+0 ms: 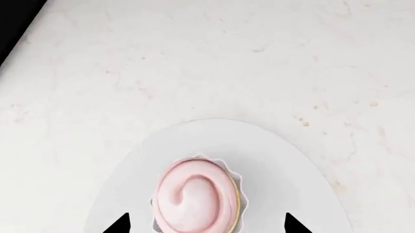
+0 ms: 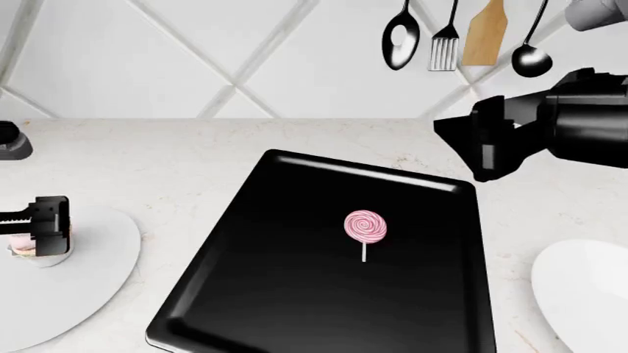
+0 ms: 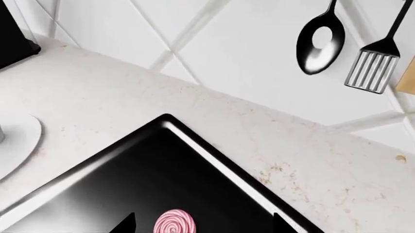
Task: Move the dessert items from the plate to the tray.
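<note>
Left wrist view: the left pincer (image 1: 206, 225) was spread, its two dark fingertips either side of the cupcake (image 1: 198, 194) and apart from it. The cupcake stood upright on a white plate (image 1: 285, 160) on the pale marble table (image 1: 194, 63).

Head view: the lollipop (image 2: 365, 227) lay flat near the middle of the black tray (image 2: 245, 294), stick toward the robot. The left pincer (image 2: 40, 228) was at the cupcake (image 2: 20, 245) on the plate (image 2: 98, 265) left of the tray. The right pincer (image 2: 490, 147) hung above the tray's far right corner; a second white plate (image 2: 584, 294) lay right of the tray.

Right wrist view: the right pincer (image 3: 202, 224) was spread above the lollipop (image 3: 174, 223) on the tray (image 3: 129, 179). A spoon (image 3: 319, 41) and slotted spatula (image 3: 372, 65) hung on the tiled wall.
</note>
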Controlling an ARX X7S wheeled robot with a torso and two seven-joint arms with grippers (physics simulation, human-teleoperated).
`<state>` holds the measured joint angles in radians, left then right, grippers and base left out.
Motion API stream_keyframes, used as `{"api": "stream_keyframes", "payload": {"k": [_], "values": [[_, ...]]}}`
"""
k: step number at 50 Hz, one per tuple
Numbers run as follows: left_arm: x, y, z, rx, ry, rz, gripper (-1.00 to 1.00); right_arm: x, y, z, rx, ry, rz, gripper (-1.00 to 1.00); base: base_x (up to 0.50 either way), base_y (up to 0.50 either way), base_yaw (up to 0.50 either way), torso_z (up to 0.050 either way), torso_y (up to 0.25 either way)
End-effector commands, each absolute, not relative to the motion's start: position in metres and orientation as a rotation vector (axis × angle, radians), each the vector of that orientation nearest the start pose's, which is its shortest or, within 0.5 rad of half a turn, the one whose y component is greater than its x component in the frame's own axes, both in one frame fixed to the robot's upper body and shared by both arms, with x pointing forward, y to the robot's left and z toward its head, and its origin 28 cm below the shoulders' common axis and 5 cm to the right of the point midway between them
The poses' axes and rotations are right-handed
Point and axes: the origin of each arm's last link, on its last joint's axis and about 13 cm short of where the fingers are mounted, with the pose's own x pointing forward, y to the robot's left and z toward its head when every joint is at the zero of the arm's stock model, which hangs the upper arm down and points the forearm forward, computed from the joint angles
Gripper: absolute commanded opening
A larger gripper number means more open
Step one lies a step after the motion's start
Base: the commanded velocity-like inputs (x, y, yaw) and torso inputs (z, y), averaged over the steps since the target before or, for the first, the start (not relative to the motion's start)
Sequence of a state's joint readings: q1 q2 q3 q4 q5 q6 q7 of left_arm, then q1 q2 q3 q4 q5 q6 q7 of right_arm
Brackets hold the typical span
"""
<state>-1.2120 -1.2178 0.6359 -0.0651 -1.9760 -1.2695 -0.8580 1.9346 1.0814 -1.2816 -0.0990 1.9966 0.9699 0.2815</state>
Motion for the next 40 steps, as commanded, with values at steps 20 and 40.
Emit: {"api": "stream_keyframes", "payload": {"k": [20,40], "values": [[0.226,0.373,0.266,0.015,0.781,0.188,1.00,0.237,-0.194,0.354,-0.078,0.400,0.522,1.00,0.00,0.00,0.00,0.000,0.000],[0.245,0.370,0.255,0.023,0.800,0.175,1.00,0.234,-0.194,0.351,-0.070,0.406,0.521,1.00,0.00,0.00,0.00,0.000,0.000]]}}
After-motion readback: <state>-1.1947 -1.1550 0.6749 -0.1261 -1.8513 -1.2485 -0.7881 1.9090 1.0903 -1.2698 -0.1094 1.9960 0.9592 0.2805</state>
